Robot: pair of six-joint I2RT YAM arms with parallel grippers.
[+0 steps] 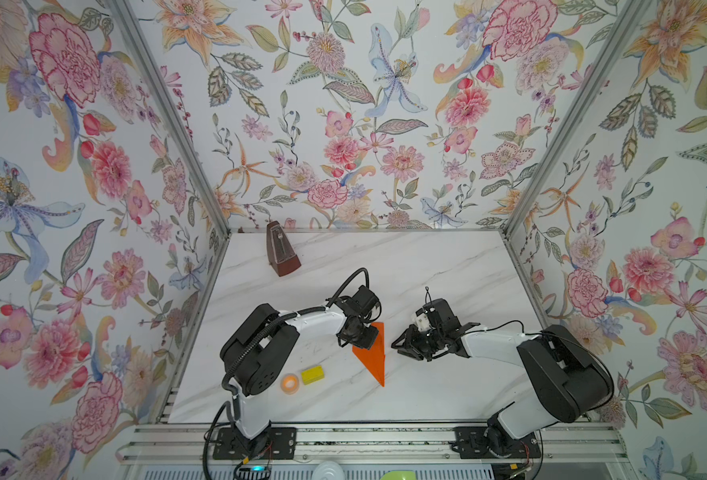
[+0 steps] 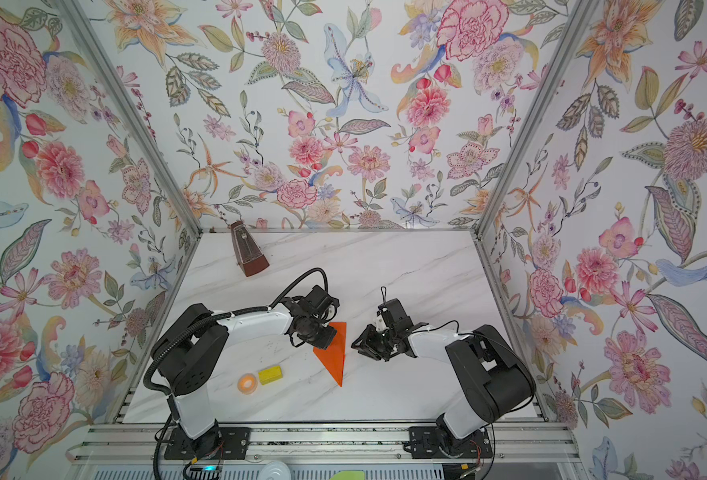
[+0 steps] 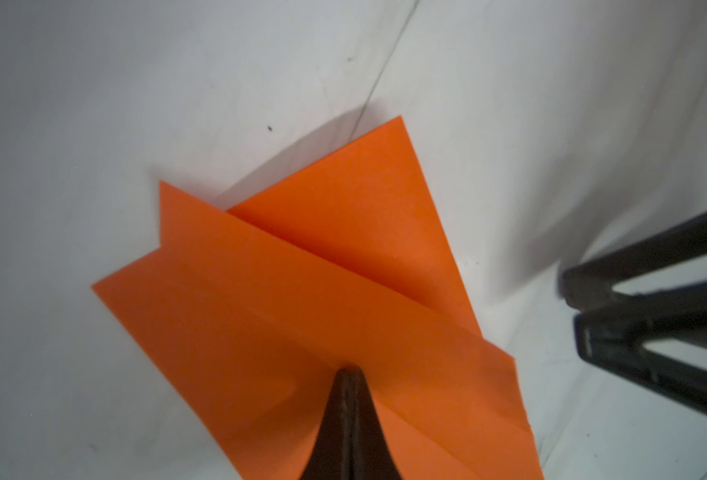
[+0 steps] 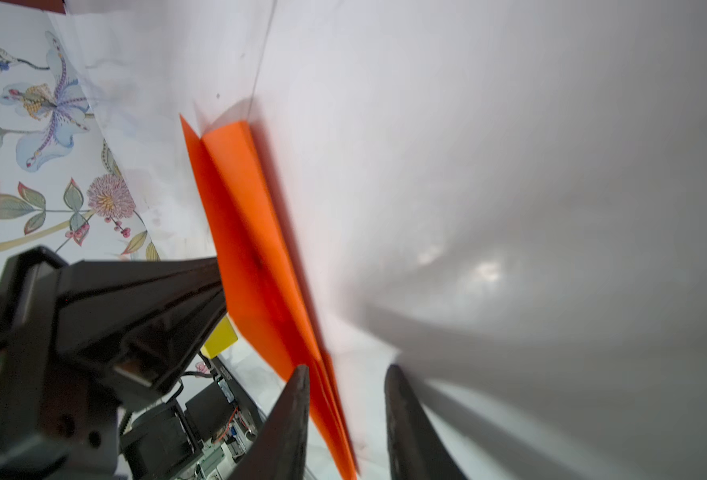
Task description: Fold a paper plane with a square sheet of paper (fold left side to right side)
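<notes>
The square sheet of paper (image 1: pixel 374 361) (image 2: pixel 335 357) is bright orange and lies flat on the marble table, folded into a narrow triangle with its point toward the front edge. The left wrist view shows layered flaps on the paper (image 3: pixel 302 291). My left gripper (image 1: pixel 366 334) (image 3: pixel 349 372) is shut, its tip resting on top of the paper near the wide end. My right gripper (image 1: pixel 395 345) (image 4: pixel 347 370) is open just right of the paper's long straight edge (image 4: pixel 252 249), holding nothing. The two grippers face each other across the paper.
A brown metronome (image 1: pixel 281 253) stands at the back left. An orange tape ring (image 1: pixel 290 382) and a yellow block (image 1: pixel 312 374) lie front left, beside the left arm. Floral walls close in the table on three sides.
</notes>
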